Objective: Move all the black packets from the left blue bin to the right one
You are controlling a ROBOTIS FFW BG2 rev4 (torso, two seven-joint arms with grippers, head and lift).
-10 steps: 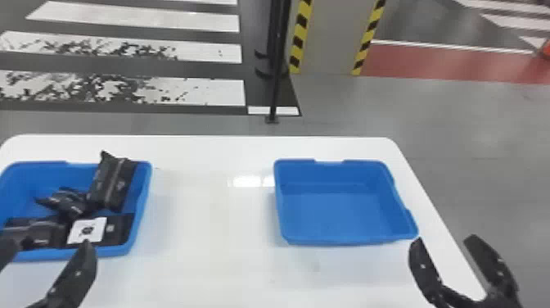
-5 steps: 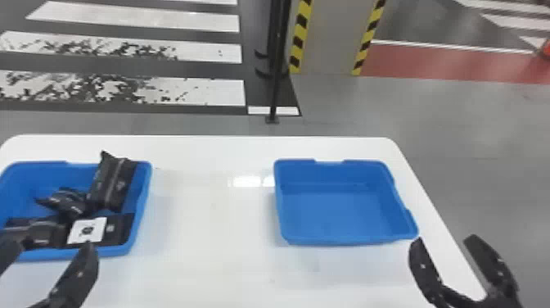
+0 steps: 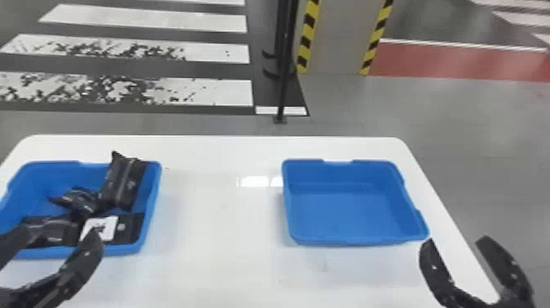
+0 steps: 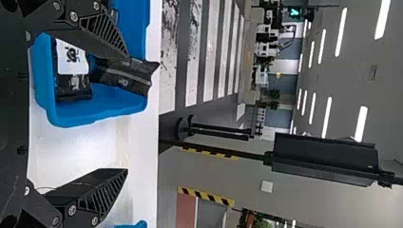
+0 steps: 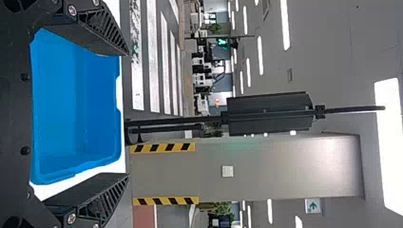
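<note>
Left gripper (image 3: 60, 232) edged slightly forward, fingers spread, 8 o'clock from centre of table (image 3: 221, 254); black packets (image 3: 124, 182) in left blue bin (image 3: 154, 180), 9 o'clock. Right blue bin (image 3: 348, 213), 3 o'clock; right gripper (image 3: 455, 240), 4 o'clock, fingers spread.

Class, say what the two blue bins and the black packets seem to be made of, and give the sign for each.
The left blue bin and the right blue bin look like moulded plastic with a satin finish: even colour, rounded corners, stiff walls.

The black packets seem to be thin, slightly shiny film: creased, with pale glints; whether plastic or foil-lined, the look leaves open.
</note>
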